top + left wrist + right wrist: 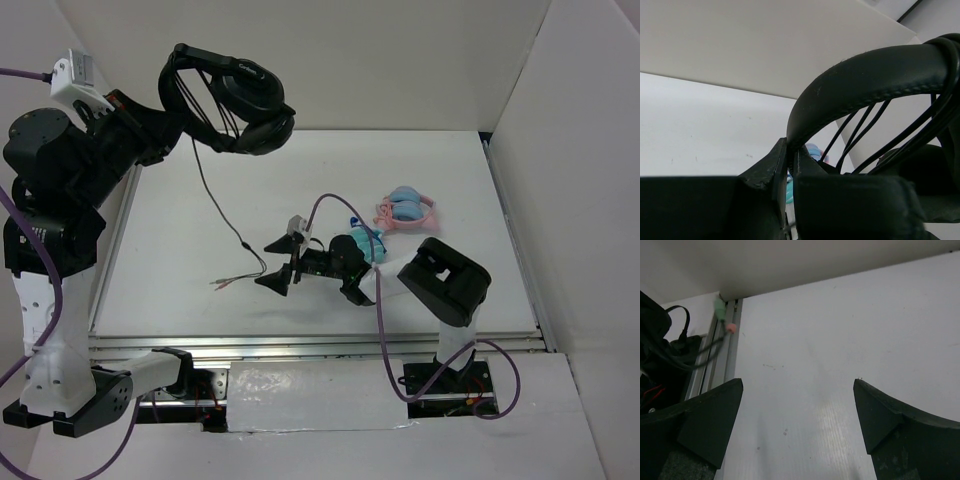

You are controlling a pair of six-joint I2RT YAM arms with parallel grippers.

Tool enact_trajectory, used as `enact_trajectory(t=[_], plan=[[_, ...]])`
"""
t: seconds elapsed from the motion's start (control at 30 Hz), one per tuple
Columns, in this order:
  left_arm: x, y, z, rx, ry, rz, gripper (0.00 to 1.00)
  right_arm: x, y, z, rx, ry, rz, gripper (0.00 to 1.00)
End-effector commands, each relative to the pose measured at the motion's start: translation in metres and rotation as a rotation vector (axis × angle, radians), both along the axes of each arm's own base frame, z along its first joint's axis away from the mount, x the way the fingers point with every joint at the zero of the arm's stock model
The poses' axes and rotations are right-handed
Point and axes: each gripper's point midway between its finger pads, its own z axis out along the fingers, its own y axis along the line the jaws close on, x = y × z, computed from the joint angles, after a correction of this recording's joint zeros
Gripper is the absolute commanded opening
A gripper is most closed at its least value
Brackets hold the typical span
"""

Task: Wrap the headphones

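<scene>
The black headphones [245, 100] hang in the air at the back left, held by the headband [865, 75]. My left gripper [790, 155] is shut on that headband, also seen in the top view [172, 118]. Several cable turns run across the headband arc [860, 132]. The rest of the thin black cable [212, 200] hangs above the table and ends in coloured plugs [225, 283]. My right gripper [276, 266] is open and empty low over the table, just right of the plugs. Its wrist view [797, 390] shows the green and pink plugs [725, 317] ahead to the left.
Teal headphones [362, 245] lie under my right arm near the table's middle. Pink-and-blue headphones [405, 208] lie behind them. White walls enclose the back and right. A metal rail [320, 345] runs along the near edge of the table.
</scene>
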Motion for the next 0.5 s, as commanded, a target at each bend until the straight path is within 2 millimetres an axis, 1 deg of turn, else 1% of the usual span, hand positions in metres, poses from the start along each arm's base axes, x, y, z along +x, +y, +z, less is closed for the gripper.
enact_trajectory(t=[0.0, 0.03, 0.07, 0.1, 0.17, 0.2, 0.23, 0.27, 0.3, 0.33, 0.4, 0.43, 0.47], plan=[[-0.018, 0.0, 0.042, -0.028, -0.141, -0.018, 0.0, -0.012, 0.006, 0.058, 0.154, -0.186, 0.047, 1.0], [-0.019, 0.0, 0.043, -0.03, -0.145, -0.017, 0.0, -0.014, 0.008, 0.061, 0.165, -0.192, 0.055, 1.0], [-0.019, -0.001, 0.044, -0.03, -0.147, -0.023, 0.0, -0.014, 0.011, 0.068, 0.181, -0.202, 0.062, 1.0], [-0.02, 0.0, 0.044, -0.029, -0.15, -0.023, 0.0, -0.014, 0.014, 0.069, 0.189, -0.203, 0.069, 1.0], [-0.021, 0.0, 0.045, -0.029, -0.152, -0.023, 0.0, -0.015, 0.019, 0.086, 0.237, -0.215, 0.088, 1.0], [-0.021, -0.001, 0.045, -0.03, -0.151, -0.024, 0.0, -0.013, 0.02, 0.089, 0.25, -0.22, 0.089, 1.0], [-0.022, 0.0, 0.046, -0.031, -0.151, -0.021, 0.0, -0.011, 0.021, 0.099, 0.285, -0.216, 0.075, 1.0], [-0.022, 0.001, 0.047, -0.031, -0.154, -0.018, 0.0, -0.004, 0.023, 0.112, 0.322, -0.216, 0.051, 1.0], [-0.022, 0.001, 0.047, -0.032, -0.152, -0.018, 0.0, 0.0, 0.025, 0.117, 0.355, -0.194, 0.039, 1.0], [-0.023, 0.0, 0.048, -0.033, -0.16, -0.02, 0.0, 0.015, 0.025, 0.133, 0.416, -0.166, -0.031, 1.0], [-0.024, 0.0, 0.049, -0.043, -0.16, -0.019, 0.0, 0.032, 0.029, 0.134, 0.464, -0.067, -0.084, 1.0], [-0.024, 0.001, 0.049, -0.045, -0.161, -0.016, 0.0, 0.04, 0.032, 0.14, 0.496, -0.031, -0.124, 1.0], [-0.025, 0.002, 0.051, -0.047, -0.164, -0.01, 0.0, 0.051, 0.032, 0.134, 0.509, 0.001, -0.187, 1.0]])
